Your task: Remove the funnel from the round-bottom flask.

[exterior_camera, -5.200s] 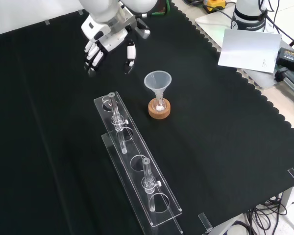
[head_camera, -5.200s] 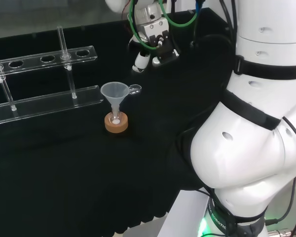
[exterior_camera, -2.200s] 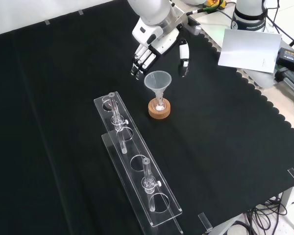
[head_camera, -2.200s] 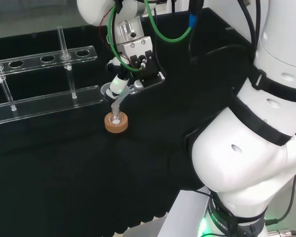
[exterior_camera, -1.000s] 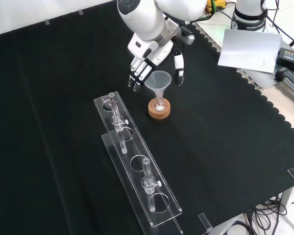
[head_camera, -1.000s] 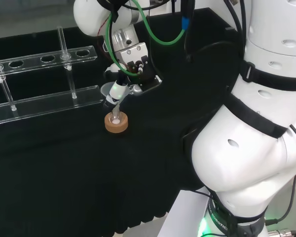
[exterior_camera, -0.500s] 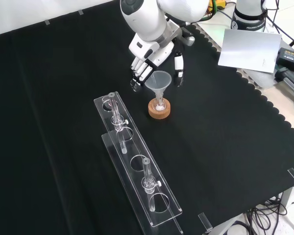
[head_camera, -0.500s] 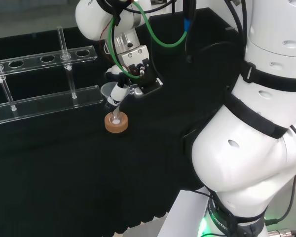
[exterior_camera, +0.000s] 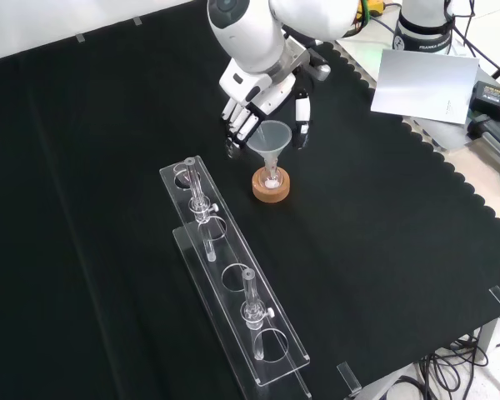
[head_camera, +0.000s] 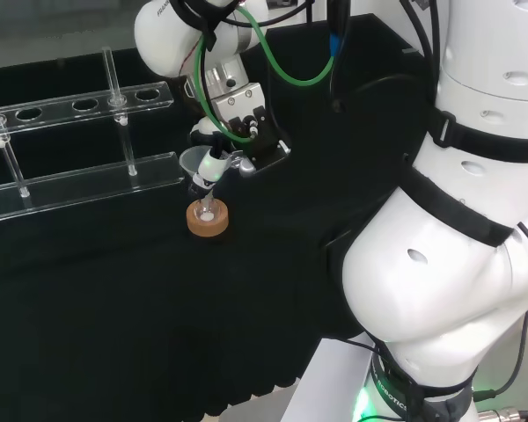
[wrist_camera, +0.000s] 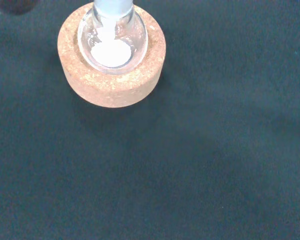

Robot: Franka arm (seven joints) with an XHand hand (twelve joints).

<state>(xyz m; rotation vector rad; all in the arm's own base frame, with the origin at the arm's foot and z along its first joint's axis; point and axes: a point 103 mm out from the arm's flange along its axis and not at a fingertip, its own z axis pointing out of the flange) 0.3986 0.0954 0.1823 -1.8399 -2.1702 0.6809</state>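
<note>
Front view, left to right: rack (exterior_camera: 233, 292) on the cloth (exterior_camera: 83, 208), then hand (exterior_camera: 262, 92) over the funnel (exterior_camera: 269, 142), which sits stem-down in the flask (exterior_camera: 272, 180) on its cork ring (exterior_camera: 271, 187). Fingers (exterior_camera: 237, 125) hang at the funnel's left, thumb (exterior_camera: 301, 125) at its right, spread either side of the cone and not closed on it; I can't tell if either touches the rim.

Step in hand looks like lining up the open hand to grasp the cone. To do it well: pinch just under the rim from both sides, then lift straight up along the stem so the flask isn't tipped or dragged off the ring. Risk: a sideways pull could topple the flask.

Head view: hand (head_camera: 238, 123) covers most of the funnel (head_camera: 192, 161); only a bit of rim shows, so finger spacing reads better from the front. Wrist view adds a close look: flask (wrist_camera: 112, 42) seated in the ring (wrist_camera: 111, 82), white stuff at its bottom.
</note>
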